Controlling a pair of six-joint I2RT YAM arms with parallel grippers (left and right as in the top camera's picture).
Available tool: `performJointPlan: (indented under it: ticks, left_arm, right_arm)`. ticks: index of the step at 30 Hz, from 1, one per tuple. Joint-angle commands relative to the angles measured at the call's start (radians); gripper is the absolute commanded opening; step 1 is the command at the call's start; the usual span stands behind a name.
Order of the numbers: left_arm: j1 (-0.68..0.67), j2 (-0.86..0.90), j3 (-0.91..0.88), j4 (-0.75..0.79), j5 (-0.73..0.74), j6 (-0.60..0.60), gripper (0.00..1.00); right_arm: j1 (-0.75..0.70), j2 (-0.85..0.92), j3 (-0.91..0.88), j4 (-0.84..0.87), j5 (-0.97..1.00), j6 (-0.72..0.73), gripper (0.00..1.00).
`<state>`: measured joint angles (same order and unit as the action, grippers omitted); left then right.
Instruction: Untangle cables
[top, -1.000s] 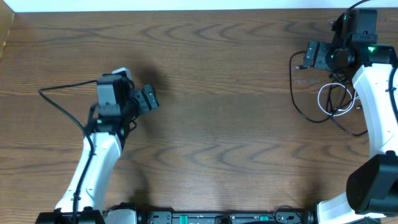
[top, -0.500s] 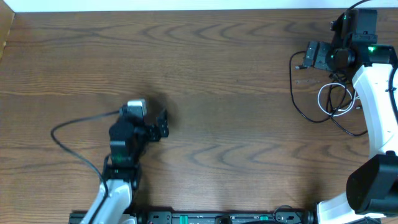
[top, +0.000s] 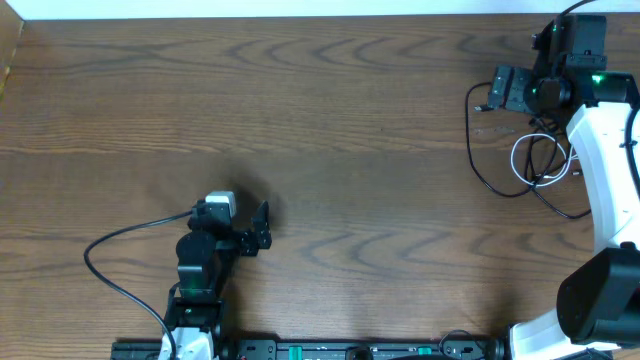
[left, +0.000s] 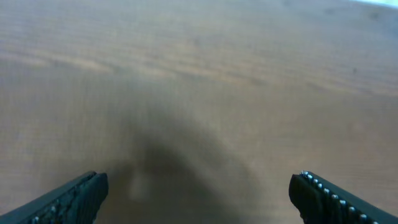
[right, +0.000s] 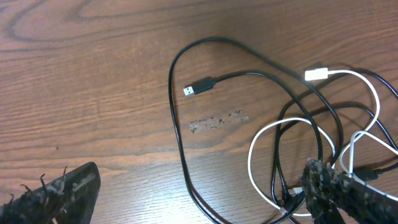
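Observation:
The cables lie tangled at the far right of the table. The black cable curves out to the left, and the white cable loops beside it. In the right wrist view the black cable ends in a bare USB plug. The white cable has a white plug and crosses the black loops several times. My right gripper hovers open over the bundle's left side, holding nothing. My left gripper is open over bare wood near the front left, far from the cables.
My left arm's own thick black wire loops across the table at the front left. The white right arm covers part of the bundle from above. A pale scuff mark sits on the wood near the USB plug.
My left arm has drawn back toward the table's front edge, and its gripper has shifted slightly right. The right arm and the cables have not moved.

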<state>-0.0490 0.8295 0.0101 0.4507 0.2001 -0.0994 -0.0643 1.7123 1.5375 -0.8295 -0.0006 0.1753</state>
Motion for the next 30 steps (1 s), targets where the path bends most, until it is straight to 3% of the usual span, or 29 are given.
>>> performJointPlan:
  ticks: [1,7,15,30]
  left_arm:
    - [-0.003,-0.075,-0.006,-0.069,-0.01,0.018,0.98]
    - [-0.003,-0.192,-0.006,-0.164,-0.009,0.017,0.98]
    - [-0.002,-0.521,-0.006,-0.499,-0.01,0.034,0.98]
    - [-0.003,-0.799,-0.006,-0.507,0.0,0.035,0.98]
  right_arm:
    - [-0.007,0.008,0.003,-0.001,0.013,0.003,0.99]
    - [-0.007,0.008,0.003,-0.001,0.013,0.003,0.99]
    - [-0.007,0.008,0.003,-0.001,0.013,0.003,0.99]
    - [-0.007,0.008,0.003,-0.001,0.013,0.003,0.99]
